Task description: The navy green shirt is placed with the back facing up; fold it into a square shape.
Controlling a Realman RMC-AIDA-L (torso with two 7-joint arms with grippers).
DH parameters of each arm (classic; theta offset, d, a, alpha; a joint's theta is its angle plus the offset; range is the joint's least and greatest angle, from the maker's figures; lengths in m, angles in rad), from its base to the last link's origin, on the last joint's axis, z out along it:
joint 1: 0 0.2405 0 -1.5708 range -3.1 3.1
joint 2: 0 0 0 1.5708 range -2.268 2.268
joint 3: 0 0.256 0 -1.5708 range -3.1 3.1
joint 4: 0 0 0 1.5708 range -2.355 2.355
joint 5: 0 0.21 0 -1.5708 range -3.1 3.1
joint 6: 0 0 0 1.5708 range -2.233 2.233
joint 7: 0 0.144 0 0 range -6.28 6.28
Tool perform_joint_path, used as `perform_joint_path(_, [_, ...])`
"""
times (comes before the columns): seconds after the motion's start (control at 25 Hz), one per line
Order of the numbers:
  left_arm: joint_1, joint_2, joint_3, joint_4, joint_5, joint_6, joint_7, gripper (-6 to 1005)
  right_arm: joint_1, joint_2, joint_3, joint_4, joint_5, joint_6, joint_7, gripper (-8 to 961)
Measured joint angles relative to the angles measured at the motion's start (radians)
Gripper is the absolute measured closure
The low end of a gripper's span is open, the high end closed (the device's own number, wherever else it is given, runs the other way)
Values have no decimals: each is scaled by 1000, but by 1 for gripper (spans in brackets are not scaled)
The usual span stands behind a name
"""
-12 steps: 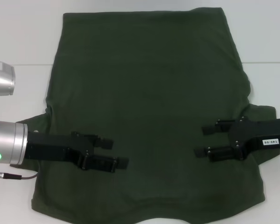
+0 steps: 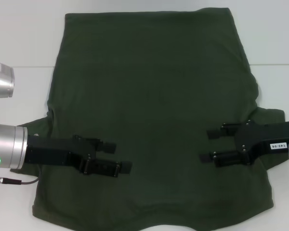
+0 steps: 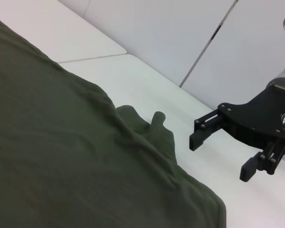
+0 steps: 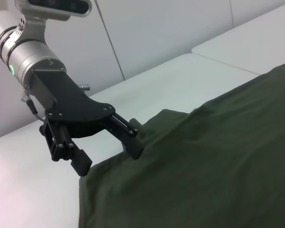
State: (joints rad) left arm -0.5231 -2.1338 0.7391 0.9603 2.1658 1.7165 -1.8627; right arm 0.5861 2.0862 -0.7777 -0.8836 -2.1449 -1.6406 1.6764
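The navy green shirt [image 2: 154, 110] lies spread flat on the white table [image 2: 19, 48], its short sleeves sticking out at both sides near me. No print shows. My left gripper [image 2: 121, 155] is open and empty over the shirt's near left part, fingers pointing inward. My right gripper [image 2: 204, 146] is open and empty over the near right part, pointing inward too. The left wrist view shows the shirt [image 3: 61, 156] and the right gripper [image 3: 219, 159] beside its sleeve. The right wrist view shows the shirt [image 4: 209, 166] and the left gripper [image 4: 109, 159] at its edge.
The shirt covers most of the table, with bare white tabletop along the left and right sides. A silver arm segment [image 2: 1, 81] shows at the left edge. A seam [image 2: 279, 64] runs across the tabletop. A pale wall [image 3: 180, 28] stands behind the table.
My right gripper has stayed in place over the shirt. The left gripper and the shirt have hardly moved.
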Motion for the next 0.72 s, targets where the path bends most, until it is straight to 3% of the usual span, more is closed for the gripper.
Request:
perform_joint_path(0.2, [0,0,-10,0,-1,-1,-18,65,2,0,8,0,1,0,18,113])
perform_joint_path(0.32, [-4,9,-87,-2,-3,-17,-130,65,6,-4,62,3,4,15,98,113])
perform_joint_path(0.56, [6,84,-285,-46,-4,-45,-456,65,2,-27,198,22,59,75,329,113])
perform_joint_path(0.72, [37,145,-338,-148,-4,-82,-533,66,2,-74,254,118,111,115,434,112])
